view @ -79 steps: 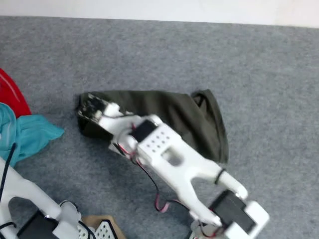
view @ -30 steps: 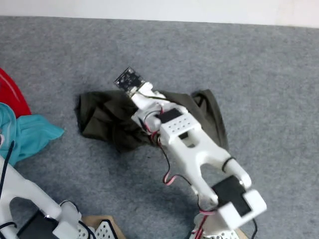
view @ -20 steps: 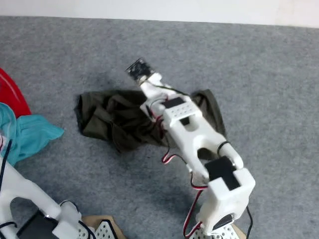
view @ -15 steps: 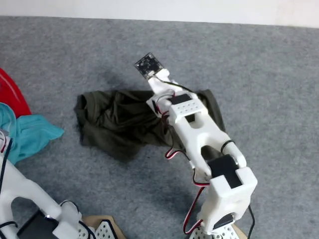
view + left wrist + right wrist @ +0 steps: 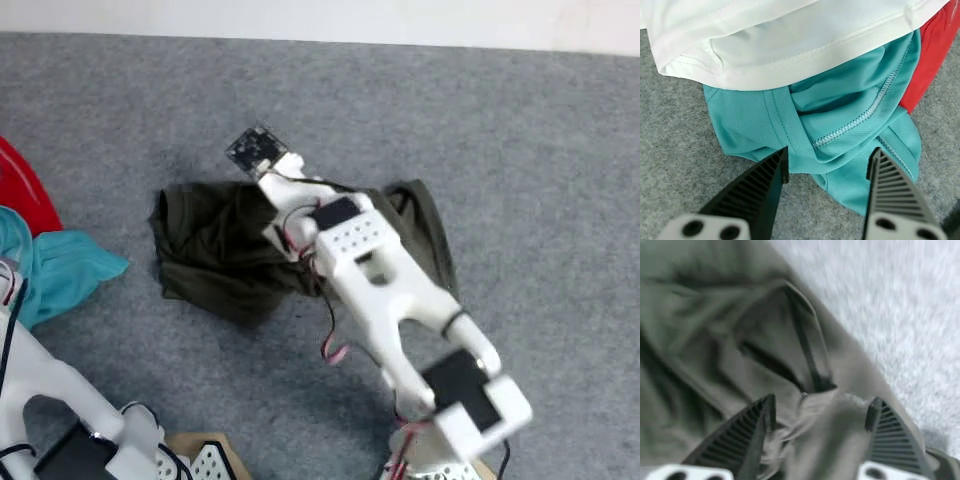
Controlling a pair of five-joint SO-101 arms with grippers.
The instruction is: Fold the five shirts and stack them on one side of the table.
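olive-green cloth lies directly under and between the fingers of the right gripper [image 5: 822, 405]: this is the olive shirt [image 5: 215, 255], crumpled, with loose folds and a dark seam running in toward the gap. fingers are spread wide and released; no part of the fabric is pinched between them. a ridge of cloth rises in the gap without touching either finger, as far as can be seen. beyond the fingertips, the shirt's edge meets the grey table covering [image 5: 900, 305]. in the high view the right arm [image 5: 385, 290] stands over the middle of this shirt.

left gripper [image 5: 830, 152]: fingers likewise apart and released, holding nothing. a teal shirt [image 5: 840, 100] lies bunched just ahead of both fingertips, its lower edge reaching into the gap. a white shirt [image 5: 790, 35] lies over the teal one, farther out from the tips. a red shirt [image 5: 935, 55] shows beyond the outer side of one finger, touching the teal one.
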